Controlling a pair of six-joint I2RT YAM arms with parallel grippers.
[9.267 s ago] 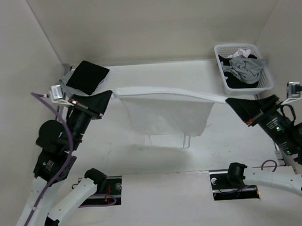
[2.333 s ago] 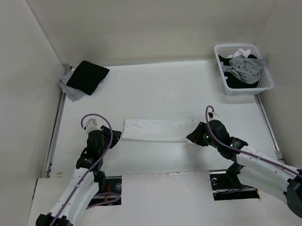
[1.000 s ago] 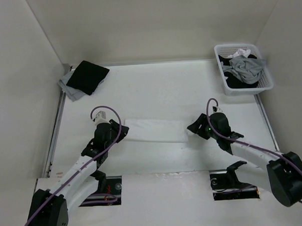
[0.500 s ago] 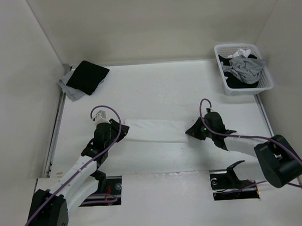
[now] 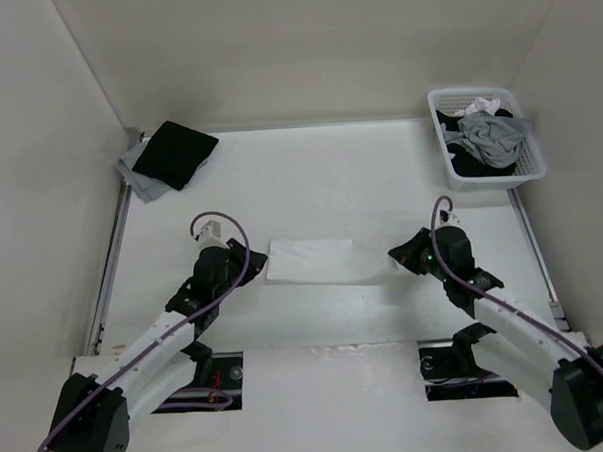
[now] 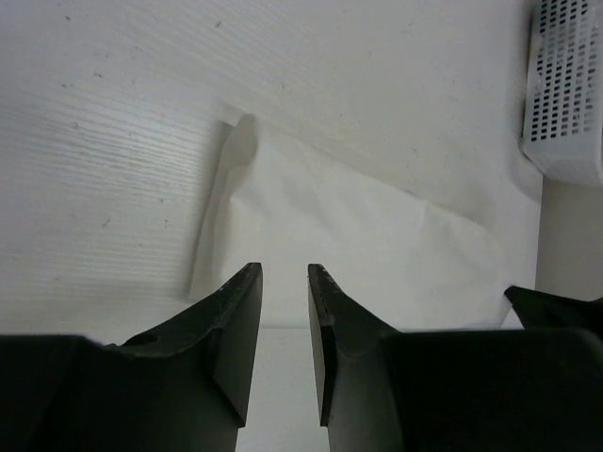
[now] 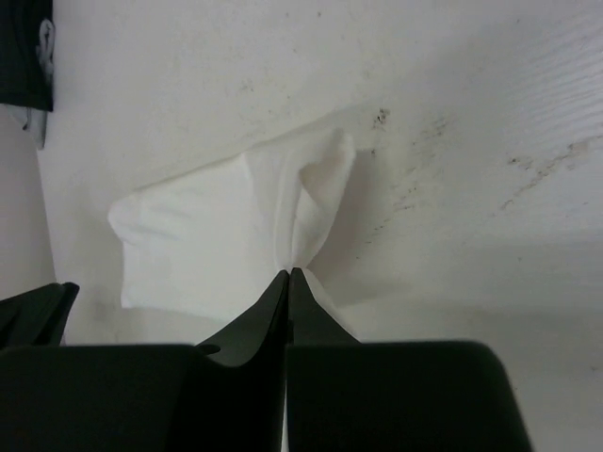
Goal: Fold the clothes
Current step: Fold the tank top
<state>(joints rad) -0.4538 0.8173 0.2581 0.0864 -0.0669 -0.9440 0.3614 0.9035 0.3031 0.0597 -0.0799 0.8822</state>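
white top: the plain white thin sleeveless top (image 5: 318, 260) lies on the white surface (image 5: 330, 185). it is folded into a short flat strip between the two hands.
left hand: the left hand (image 6: 283, 271) is low at the left end of the strip. its two fingers stand a small gap apart. i see nothing pinched in the gap.
right hand: the right hand (image 7: 287, 273) is closed tight on a little bunch of cloth at the right end of the strip.
what changed: a second ago the right hand was wide. now it has snapped shut on the cloth. the strip also looks shorter than before, and its left end sits just beside the left hand.
what it means: i think the right hand is ready to lift its end and carry it over to the left end for one more fold.
watch out: the pinch is small, so the thin cloth could slip out.
other things: a white plastic basket (image 5: 490, 181) of clothes is in the far right corner. a black folded cloth (image 5: 175, 153) lies on a grey cloth (image 5: 134, 175) at the far left.
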